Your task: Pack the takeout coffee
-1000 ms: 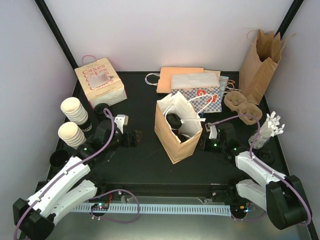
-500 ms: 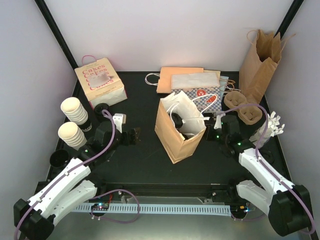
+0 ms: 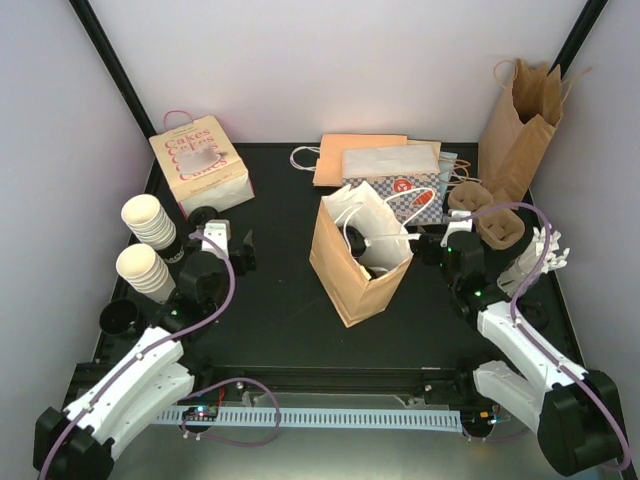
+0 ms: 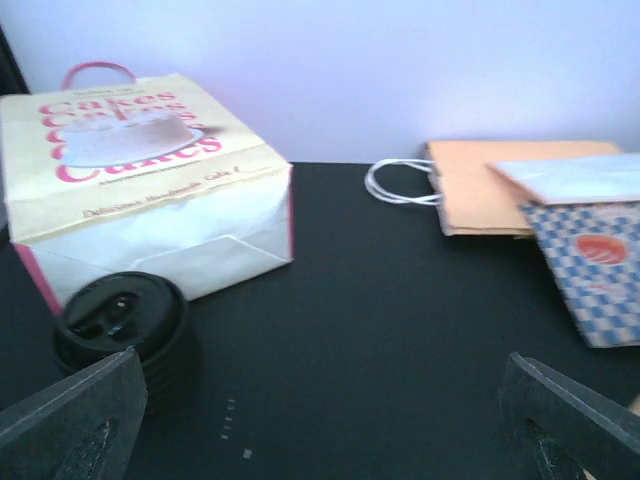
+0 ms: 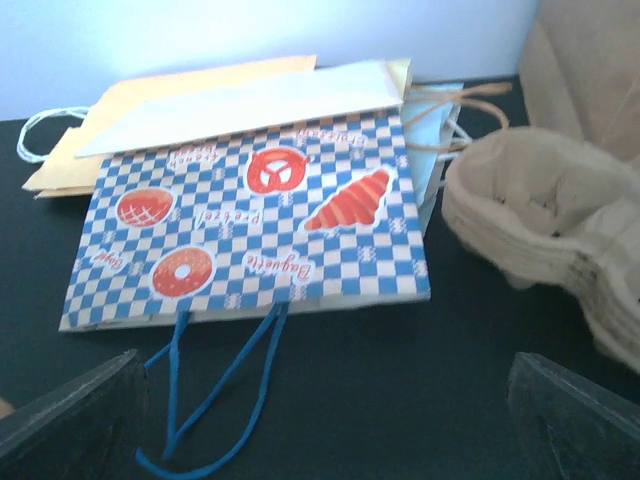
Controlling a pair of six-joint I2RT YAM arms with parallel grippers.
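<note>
The takeout coffee (image 3: 357,244) sits inside the open brown paper bag (image 3: 345,280) at the table's middle. Only part of its black lid shows between the bag's white handles; the cup body is hidden. My right gripper (image 3: 440,241) is just right of the bag, open and empty. In the right wrist view it (image 5: 325,430) faces a flat blue-checkered bag (image 5: 250,220). My left gripper (image 3: 229,243) stands well left of the brown bag, open and empty. In the left wrist view it (image 4: 320,430) faces bare black table, with a stack of black lids (image 4: 120,320) at its left.
Two stacks of lidless cream cups (image 3: 145,222) stand at the far left, a "Cakes" bag (image 3: 200,165) behind them. Flat bags (image 3: 390,165) lie at the back. A pulp cup carrier (image 3: 487,212) and a tall brown bag (image 3: 520,125) are at the back right.
My right gripper opened and drew back from the brown bag toward the far right. My left arm swung away from the bag to the left. The bag now stands more upright.
</note>
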